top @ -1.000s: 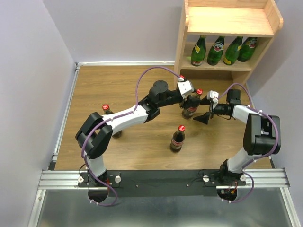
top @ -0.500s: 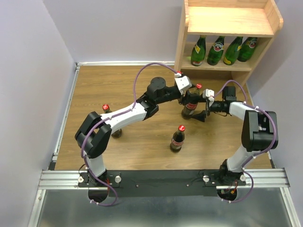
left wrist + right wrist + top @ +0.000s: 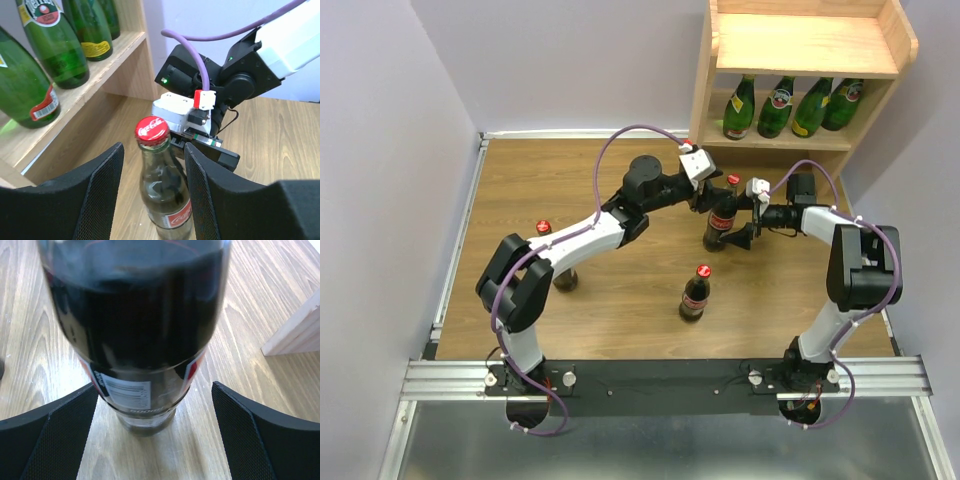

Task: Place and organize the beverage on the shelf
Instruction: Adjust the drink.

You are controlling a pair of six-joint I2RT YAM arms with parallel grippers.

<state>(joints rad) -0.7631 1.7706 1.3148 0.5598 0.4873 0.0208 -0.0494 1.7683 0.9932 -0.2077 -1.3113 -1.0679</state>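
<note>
- The cola bottle (image 3: 162, 195) has a red cap printed with white "Coca-Cola" script. The same script crosses the red label on its belly. The neck is clear glass and the body below is dark with drink.
- In the right wrist view, the lower label carries a white panel with a black barcode. The small print beneath it is too blurred to read.
- This bottle is upright on the wood-grain table (image 3: 620, 180), just in front of the left post of the shelf (image 3: 800, 45), between the two grippers.
- The left gripper (image 3: 153, 152) is part-open around the bottle's shoulder, with a black, mesh-textured pad on each side of the glass.
- The right gripper (image 3: 155, 386) is spread wide. Its rounded black pads flank the bottle's base, with bare boards showing on both sides, and they touch nothing.
- Four green glass bottles (image 3: 776, 107) with gold caps stand in a row on the lower tier of the shelf, which is pale natural wood with solid side panels and a raised rim around its top board.
- In the left wrist view, the nearest green bottle bears a red-and-white sticker with a barcode, and another has a yellow label. The lettering on a white-and-red label is cut off by the frame edge.
- A second cola bottle (image 3: 695, 295) stands alone, nearer the arm bases.
- A third cola bottle (image 3: 544, 232) shows its red cap beside the left arm, with its body partly hidden.
</note>
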